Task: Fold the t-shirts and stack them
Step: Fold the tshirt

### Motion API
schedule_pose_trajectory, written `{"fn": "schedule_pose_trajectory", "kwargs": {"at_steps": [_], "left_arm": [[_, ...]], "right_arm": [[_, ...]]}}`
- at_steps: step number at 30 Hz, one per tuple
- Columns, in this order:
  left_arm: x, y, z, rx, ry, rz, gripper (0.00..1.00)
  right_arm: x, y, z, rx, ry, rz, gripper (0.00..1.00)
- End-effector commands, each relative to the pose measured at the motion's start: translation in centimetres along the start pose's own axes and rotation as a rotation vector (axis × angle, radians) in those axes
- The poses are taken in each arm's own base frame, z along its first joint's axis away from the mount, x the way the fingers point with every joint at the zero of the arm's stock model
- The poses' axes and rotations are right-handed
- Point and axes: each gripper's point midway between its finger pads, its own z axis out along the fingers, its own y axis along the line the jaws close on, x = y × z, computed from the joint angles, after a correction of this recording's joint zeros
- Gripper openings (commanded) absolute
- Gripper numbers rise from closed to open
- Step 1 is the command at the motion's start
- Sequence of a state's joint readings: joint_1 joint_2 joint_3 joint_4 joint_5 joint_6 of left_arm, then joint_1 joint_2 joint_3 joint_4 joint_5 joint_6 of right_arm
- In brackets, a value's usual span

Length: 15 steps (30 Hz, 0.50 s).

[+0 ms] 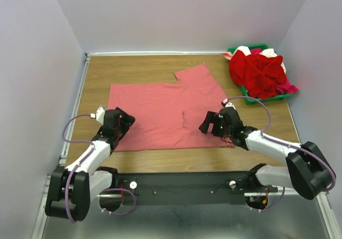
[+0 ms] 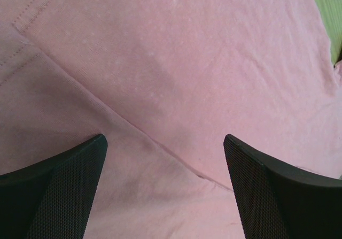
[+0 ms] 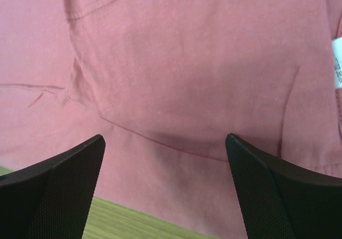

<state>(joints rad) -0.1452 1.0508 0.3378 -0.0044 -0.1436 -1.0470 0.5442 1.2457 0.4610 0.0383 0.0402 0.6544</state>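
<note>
**Two spread grippers over one pink t-shirt**

One pink t-shirt (image 1: 165,113) lies flat, partly folded, on the wooden table (image 1: 139,68). The left gripper (image 2: 164,138) hangs over the shirt's left edge with its fingers wide apart, pinching nothing. The right gripper (image 3: 165,137) is equally spread and empty over the shirt's near right corner. Past the shirt's far right corner sits a green bin (image 1: 250,98) holding a heap of red shirts (image 1: 259,70).

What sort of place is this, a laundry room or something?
Most likely a robot test cell, not a home: plain pale walls box in a wooden table, a left arm and right arm are bolted at its edge, and a green bin holds clothes.
</note>
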Motion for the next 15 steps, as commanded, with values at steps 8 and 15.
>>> {"fn": "schedule_pose_trajectory", "kwargs": {"at_steps": [8,15], "left_arm": [[1.8,1.3,-2.2,0.011,0.048,-0.017,0.98],[-1.6,-1.3,-4.2,0.027,-0.034,0.035,0.98]], "right_arm": [[1.3,-1.2,-2.1,0.02,-0.001,0.035,1.0],[-2.0,1.2,-3.3,-0.027,-0.055,-0.014,1.0]]}}
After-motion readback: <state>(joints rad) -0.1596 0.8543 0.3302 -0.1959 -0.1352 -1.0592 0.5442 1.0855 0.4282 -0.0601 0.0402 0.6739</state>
